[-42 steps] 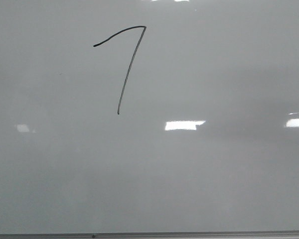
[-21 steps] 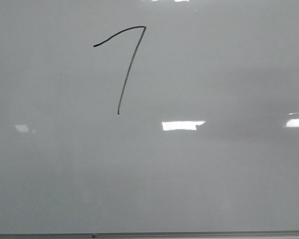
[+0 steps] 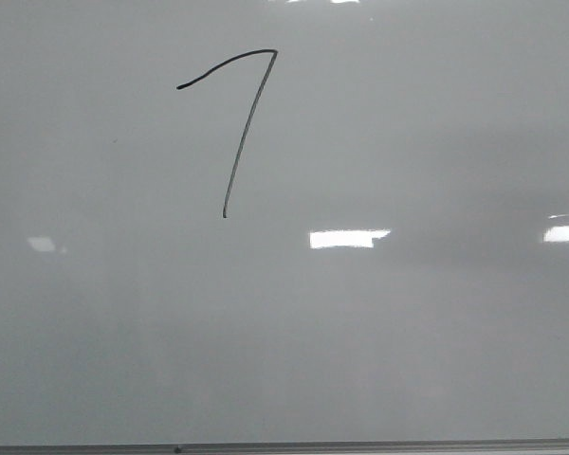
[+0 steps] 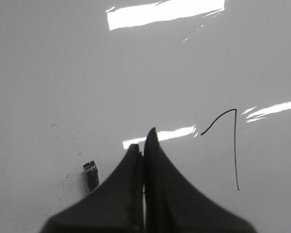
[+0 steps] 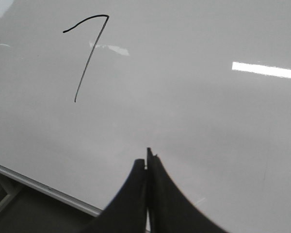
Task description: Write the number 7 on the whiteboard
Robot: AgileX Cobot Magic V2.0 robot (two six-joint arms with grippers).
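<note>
Whiteboard (image 3: 379,360) fills front view, frame along near edge. 7 (image 3: 237,123) drawn upper left of centre, curved top, slanted downstroke. Left gripper (image 4: 143,145) fingers pressed together, empty; small dark cap (image 4: 90,173) lies beside it. Right gripper (image 5: 146,162) likewise closed, empty.

I see one obstacle: a small black marker cap (image 4: 91,174) lying on the whiteboard (image 3: 408,142) just beside my left end effector (image 4: 142,145).
</note>
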